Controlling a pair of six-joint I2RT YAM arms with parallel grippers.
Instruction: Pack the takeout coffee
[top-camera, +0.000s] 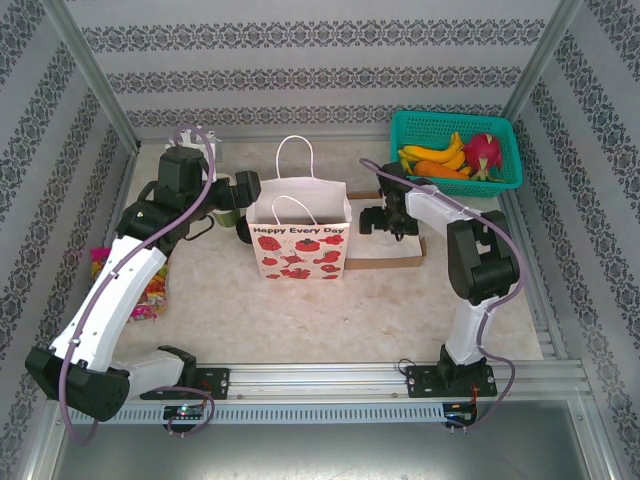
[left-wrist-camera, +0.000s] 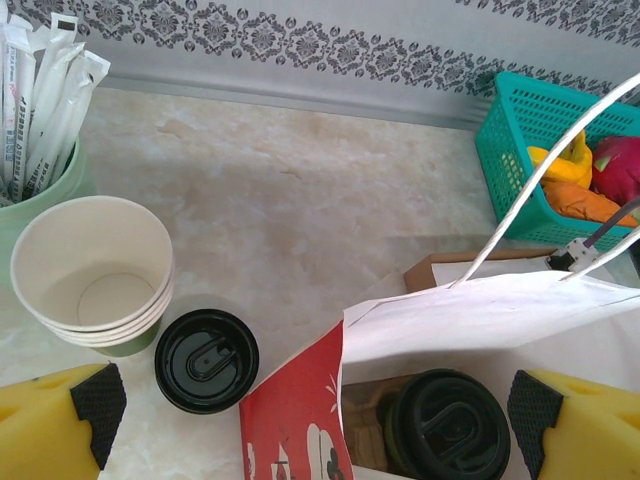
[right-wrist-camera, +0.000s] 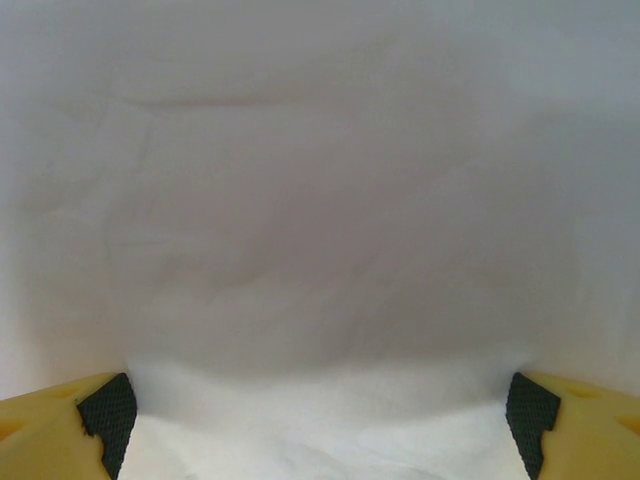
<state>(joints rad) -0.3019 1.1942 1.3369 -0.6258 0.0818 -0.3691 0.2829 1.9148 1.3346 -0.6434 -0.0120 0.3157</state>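
Observation:
A loose black lid lies on the table just left of the paper bag (top-camera: 300, 240). A lidded takeout coffee (left-wrist-camera: 447, 425) sits inside the bag (left-wrist-camera: 480, 320) on a brown carrier. My left gripper (left-wrist-camera: 320, 425) hovers open above the bag's left edge (top-camera: 245, 190), its pads (left-wrist-camera: 97, 398) far apart with nothing between them. My right gripper (top-camera: 375, 218) is open, low over the white paper in the box right of the bag, pads (right-wrist-camera: 108, 412) spread wide.
A stack of lidless cups (left-wrist-camera: 95, 270) and a pale green cup of wrapped straws (left-wrist-camera: 40, 120) stand left of the loose lid. A teal fruit basket (top-camera: 455, 150) is at the back right. A brown cardboard box (top-camera: 390, 255) lies right of the bag, and snack packets (top-camera: 100, 268) at the left edge.

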